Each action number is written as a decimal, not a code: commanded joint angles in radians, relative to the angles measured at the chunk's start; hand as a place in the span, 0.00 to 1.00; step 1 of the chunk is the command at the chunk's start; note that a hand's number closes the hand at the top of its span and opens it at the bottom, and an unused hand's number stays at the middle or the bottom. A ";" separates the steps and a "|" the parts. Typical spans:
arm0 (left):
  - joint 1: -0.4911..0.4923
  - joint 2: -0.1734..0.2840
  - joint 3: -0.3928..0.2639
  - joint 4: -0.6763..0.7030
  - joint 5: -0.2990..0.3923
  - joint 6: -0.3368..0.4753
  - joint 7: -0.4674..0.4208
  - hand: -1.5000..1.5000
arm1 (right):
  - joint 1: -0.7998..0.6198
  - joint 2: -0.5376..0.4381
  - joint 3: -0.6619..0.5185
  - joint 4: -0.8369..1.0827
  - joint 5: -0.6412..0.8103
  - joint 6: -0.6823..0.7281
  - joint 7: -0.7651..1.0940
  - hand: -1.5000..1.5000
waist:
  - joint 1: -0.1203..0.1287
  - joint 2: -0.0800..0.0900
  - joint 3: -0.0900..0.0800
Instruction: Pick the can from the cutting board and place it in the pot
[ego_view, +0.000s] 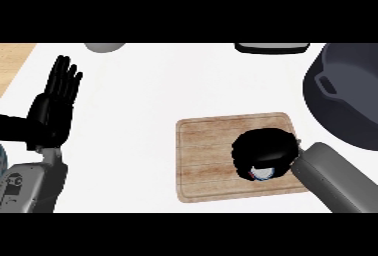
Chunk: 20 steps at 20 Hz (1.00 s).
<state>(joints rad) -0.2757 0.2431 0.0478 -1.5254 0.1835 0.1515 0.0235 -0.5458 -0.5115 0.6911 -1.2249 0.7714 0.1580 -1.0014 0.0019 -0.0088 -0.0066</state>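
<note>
My right hand (264, 150) is wrapped over the can (260, 173) on the cutting board (210, 155).

Taking the board as my landmark: my right hand sits over its right half, fingers curled down around the can so that only a small pale and reddish patch of it shows under my palm, toward the board's near edge. I cannot tell whether the can is lifted or resting on the wood. My grey right forearm crosses the board's near right corner. The dark pot (347, 95) stands just past the board's right side and farther back, its handle turned toward the board. Well to the left of the board, my left hand (53, 107) is upright over the white counter (148, 90), fingers straight and together, holding nothing.
</note>
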 joint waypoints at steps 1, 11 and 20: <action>0.021 -0.004 0.007 -0.021 0.004 -0.017 0.009 0.50 | 0.068 0.009 -0.055 -0.028 0.032 -0.061 -0.049 1.00 | -0.002 0.008 0.007; 0.000 0.004 0.015 -0.007 -0.002 -0.014 0.007 0.50 | -0.028 0.016 -0.459 0.182 -0.095 -0.090 0.569 1.00 | -0.019 0.034 0.001; -0.006 0.004 0.006 -0.015 -0.007 -0.017 0.011 0.50 | -0.177 -0.011 -0.700 0.321 0.012 -0.357 1.183 1.00 | 0.029 0.025 -0.007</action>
<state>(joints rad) -0.2803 0.2457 0.0575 -1.5374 0.1772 0.1375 0.0301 -0.6620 -0.5125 0.0827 -0.9574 0.7359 -0.0916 -0.0658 0.0098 0.0210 -0.0115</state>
